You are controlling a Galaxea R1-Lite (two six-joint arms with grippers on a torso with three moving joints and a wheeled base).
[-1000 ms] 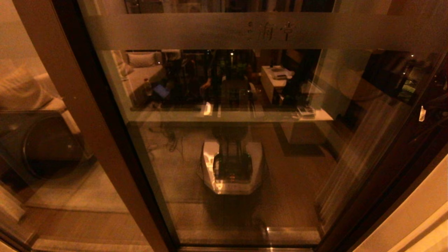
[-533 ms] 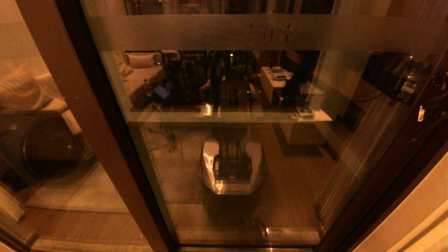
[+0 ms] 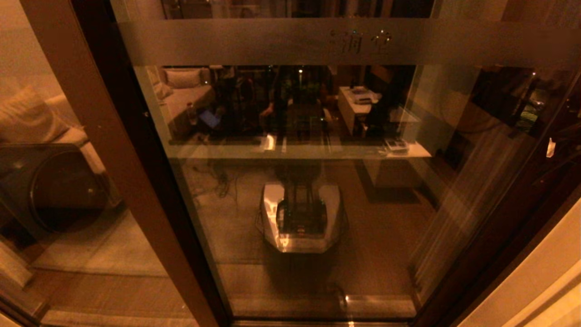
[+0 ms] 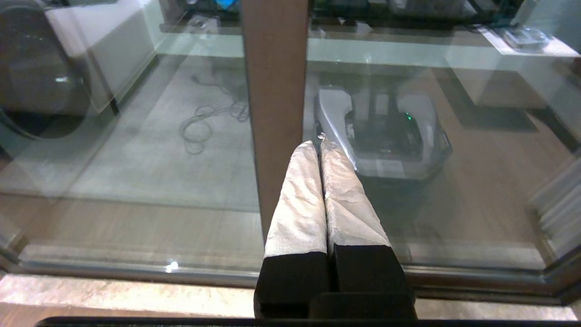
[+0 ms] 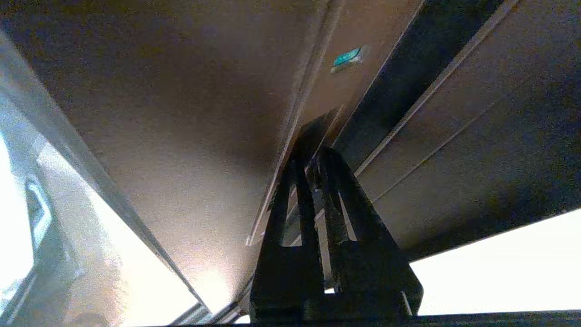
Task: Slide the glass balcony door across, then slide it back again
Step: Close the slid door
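Note:
The glass balcony door (image 3: pixel 272 43) fills the head view, with its frosted lettered band near the top and a brown left stile (image 3: pixel 113 136). Neither gripper shows in that view. In the left wrist view my left gripper (image 4: pixel 317 144) is shut, and its white-wrapped fingers (image 4: pixel 299 200) lie along the edge of the stile (image 4: pixel 274 91), beside the glass. In the right wrist view my right gripper (image 5: pixel 313 154) is shut with nothing in it, its dark tips against the brown frame (image 5: pixel 181 113) near a small teal label (image 5: pixel 347 56).
A plain glass panel (image 3: pixel 54 218) stands left of the stile, with a dark round-fronted machine (image 3: pixel 63 190) behind it. The glass reflects my own base (image 3: pixel 299 218). The floor track (image 4: pixel 136 272) runs along the bottom, and a pale wall (image 3: pixel 535 281) closes the right side.
The door's lettered band and left stile have shifted slightly to the right in the head view.

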